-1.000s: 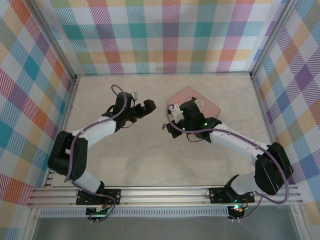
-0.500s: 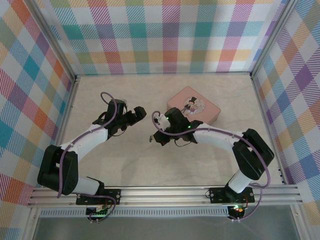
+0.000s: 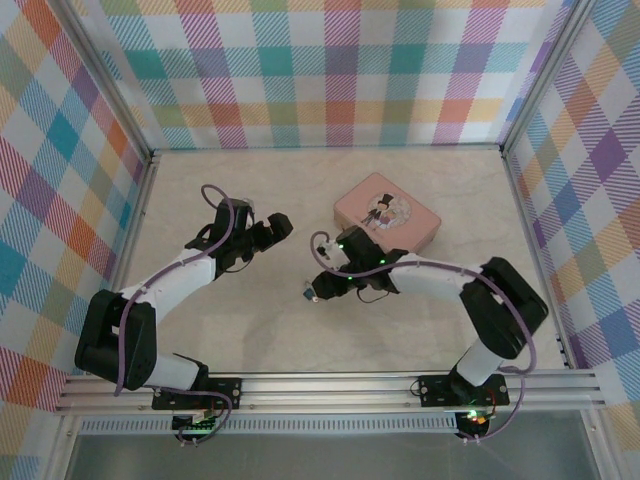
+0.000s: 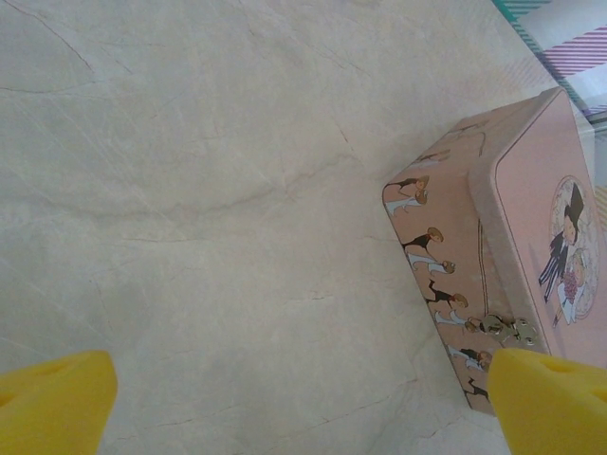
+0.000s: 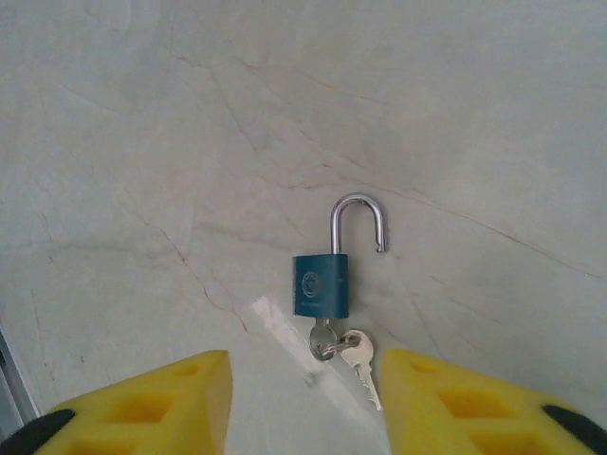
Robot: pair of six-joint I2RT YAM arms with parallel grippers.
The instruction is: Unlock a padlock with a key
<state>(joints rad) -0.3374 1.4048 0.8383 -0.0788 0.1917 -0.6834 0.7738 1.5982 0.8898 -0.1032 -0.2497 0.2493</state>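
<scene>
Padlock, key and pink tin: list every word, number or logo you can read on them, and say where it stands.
No text can be quoted.
On the padlock: a round mark on the blue-teal body, too small to read.
On the key: no marking legible.
On the pink tin: only cartoon figures on the lid and side wall, no words to be made out.

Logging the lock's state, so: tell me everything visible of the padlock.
The padlock is small: a blue-teal rectangular body with a round emblem and a thin, shiny silvery shackle. The shackle is open, one leg in the body, its free end clear beside it. It lies flat on the pale marbled table, shackle pointing away from the right end effector, whose yellow fingers stand apart without touching it. The key sits in its base, a second key ringed to it.
</scene>
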